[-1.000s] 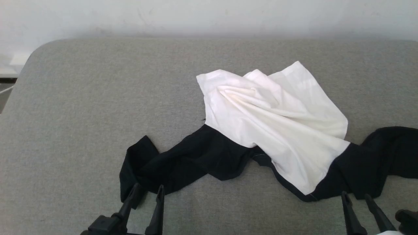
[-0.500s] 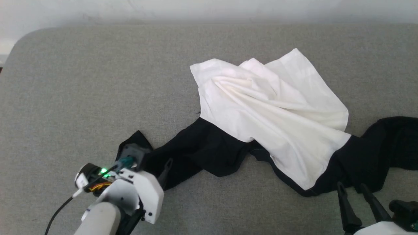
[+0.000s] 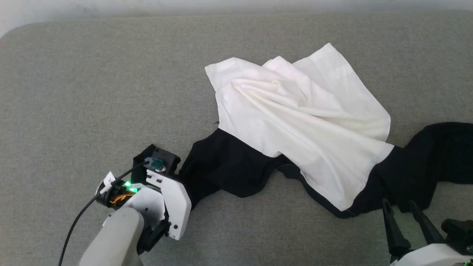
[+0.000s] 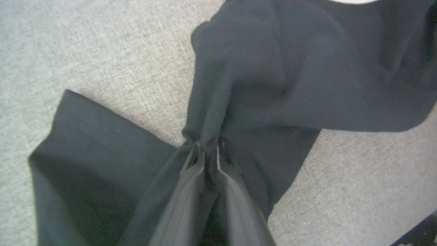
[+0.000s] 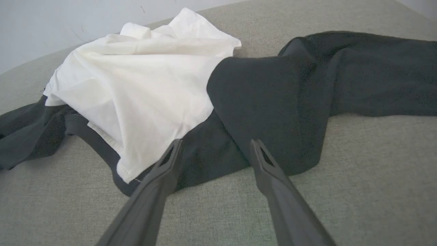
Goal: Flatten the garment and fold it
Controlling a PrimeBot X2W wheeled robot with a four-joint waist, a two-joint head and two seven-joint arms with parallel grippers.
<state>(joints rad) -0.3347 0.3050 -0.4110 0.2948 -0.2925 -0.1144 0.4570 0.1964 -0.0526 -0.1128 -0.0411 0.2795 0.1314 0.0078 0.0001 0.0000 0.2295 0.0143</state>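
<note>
So the garment (image 3: 295,122) is lying crumpled in the middle of the grey cushioned surface (image 3: 92,92). The white body is bunched up toward the far side and the two black sleeves trail back toward the robot, one to each side. Nothing's flat yet, so I'd say this is the very start of the flattening bit.

The left gripper (image 4: 206,150) is down on the left sleeve (image 3: 229,170), jaws nearly together and pinching a ridge of black fabric between the tips. In the wrist view you can see the cloth puckering around them. Makes sense to me: grab the sleeve not far from its loose end and you've got a handle to drag that side outward.

The right gripper (image 5: 215,145) hangs just short of the right sleeve (image 5: 307,85), jaws spread wide with nothing in them, tips aimed at the black edge beside the white hem. My guess is it's lined up for a matching grab so both arms can pull apart. Only worry is thin fabric slipping out of such a small pinch
</note>
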